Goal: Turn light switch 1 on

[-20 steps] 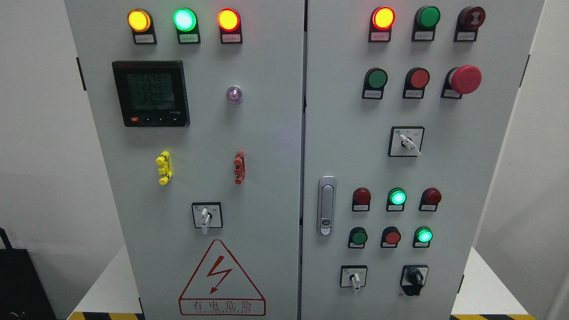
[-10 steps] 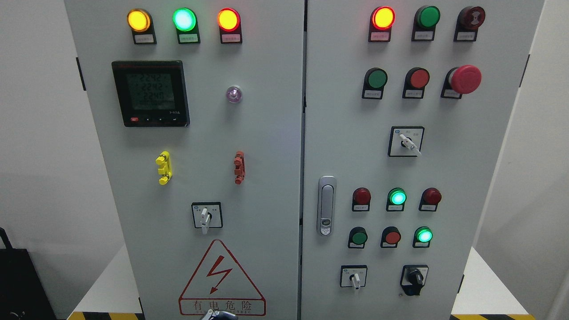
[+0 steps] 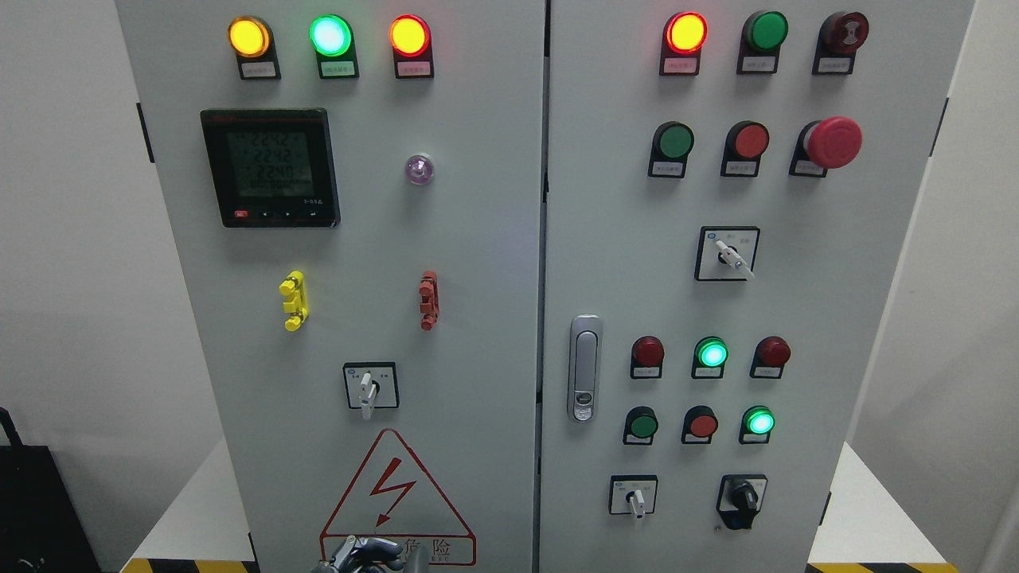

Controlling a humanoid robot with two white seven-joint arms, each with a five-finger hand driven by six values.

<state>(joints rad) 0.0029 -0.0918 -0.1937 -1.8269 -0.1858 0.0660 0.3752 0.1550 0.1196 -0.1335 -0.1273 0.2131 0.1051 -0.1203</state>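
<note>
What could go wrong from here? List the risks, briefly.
1. No control is readably marked as switch 1, so the robot hand rising at the bottom edge may pick the wrong one.
2. It already covers part of the warning sign.
3. The nearest selector switch has a small lever, easy to slip off.

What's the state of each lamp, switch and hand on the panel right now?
Top left lamps: amber, green, red, all lit.
Meter: display on.
Left door switch: lever pointing down.
Top right red lamp: lit; green lamp beside it: dark.
Emergency stop: cannot tell.
Lower green lamps: two lit.
Door handle: flush, door closed.
Left hand: at bottom edge, touching no switch.
</note>
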